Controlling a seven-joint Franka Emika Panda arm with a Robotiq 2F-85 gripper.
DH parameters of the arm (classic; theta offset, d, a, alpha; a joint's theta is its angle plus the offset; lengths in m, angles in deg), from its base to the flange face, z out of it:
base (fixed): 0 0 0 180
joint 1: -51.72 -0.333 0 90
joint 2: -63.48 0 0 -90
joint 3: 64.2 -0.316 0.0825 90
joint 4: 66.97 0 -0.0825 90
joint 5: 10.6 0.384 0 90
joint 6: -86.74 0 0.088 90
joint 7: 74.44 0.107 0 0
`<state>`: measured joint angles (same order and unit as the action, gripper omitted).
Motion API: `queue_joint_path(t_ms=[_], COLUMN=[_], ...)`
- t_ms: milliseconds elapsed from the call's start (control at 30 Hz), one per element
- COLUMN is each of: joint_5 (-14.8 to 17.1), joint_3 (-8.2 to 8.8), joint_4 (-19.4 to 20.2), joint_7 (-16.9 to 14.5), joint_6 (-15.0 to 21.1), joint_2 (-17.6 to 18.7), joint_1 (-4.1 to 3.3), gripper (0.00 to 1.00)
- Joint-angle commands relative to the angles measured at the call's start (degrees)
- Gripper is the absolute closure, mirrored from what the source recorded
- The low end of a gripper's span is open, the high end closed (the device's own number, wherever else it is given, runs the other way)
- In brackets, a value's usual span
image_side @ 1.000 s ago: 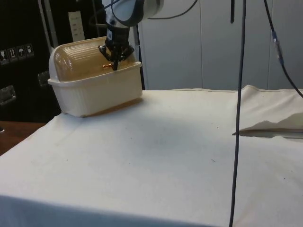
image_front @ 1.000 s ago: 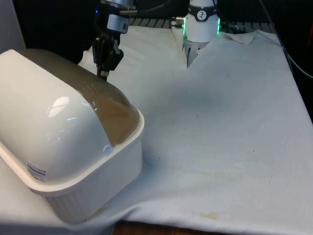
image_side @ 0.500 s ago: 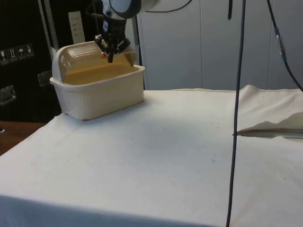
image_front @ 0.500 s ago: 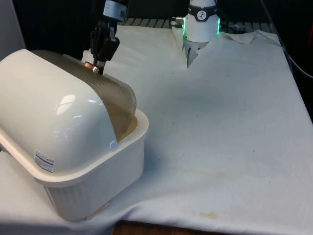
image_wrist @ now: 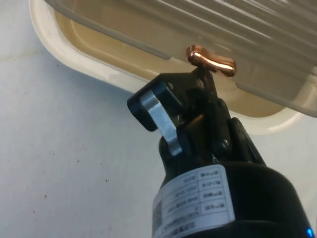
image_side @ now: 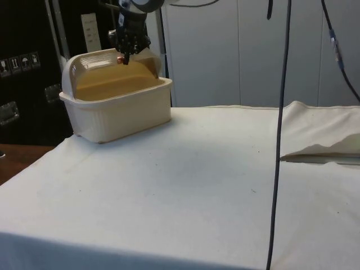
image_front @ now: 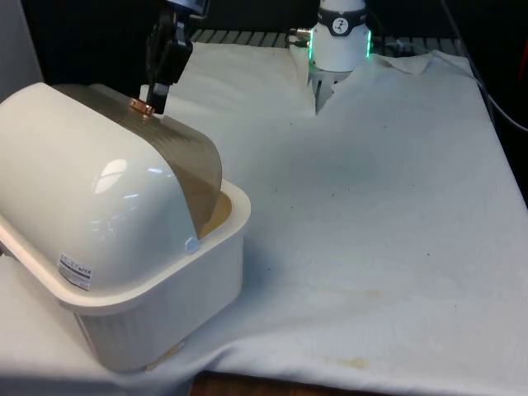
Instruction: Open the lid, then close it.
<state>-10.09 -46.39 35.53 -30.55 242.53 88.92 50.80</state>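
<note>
You have one bread box (image_front: 157,289) at the surface's corner on the front view's left, long axis along the left edge. One end effector (image_front: 157,97) pinches the single copper knob (image_front: 139,105) of the lid (image_front: 169,157), rolled further back than half a second ago.

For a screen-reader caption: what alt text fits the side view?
A black gripper holds the copper handle of a cream bread box with its tinted roll lid partly raised, at the far end of a white-clothed table.
</note>
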Motion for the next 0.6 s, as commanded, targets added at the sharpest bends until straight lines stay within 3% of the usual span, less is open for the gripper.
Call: queue_joint_path(t_ms=[0,567], joint_5=[-0.11,-0.06], joint_3=[0.4,0.74], joint_4=[-0.4,-2.75], joint_7=[1.15,5.04], joint_6=[0.63,2.23], joint_2=[0.52,2.06], joint_1=[-0.23,-0.06], gripper=[1.0,1.0])
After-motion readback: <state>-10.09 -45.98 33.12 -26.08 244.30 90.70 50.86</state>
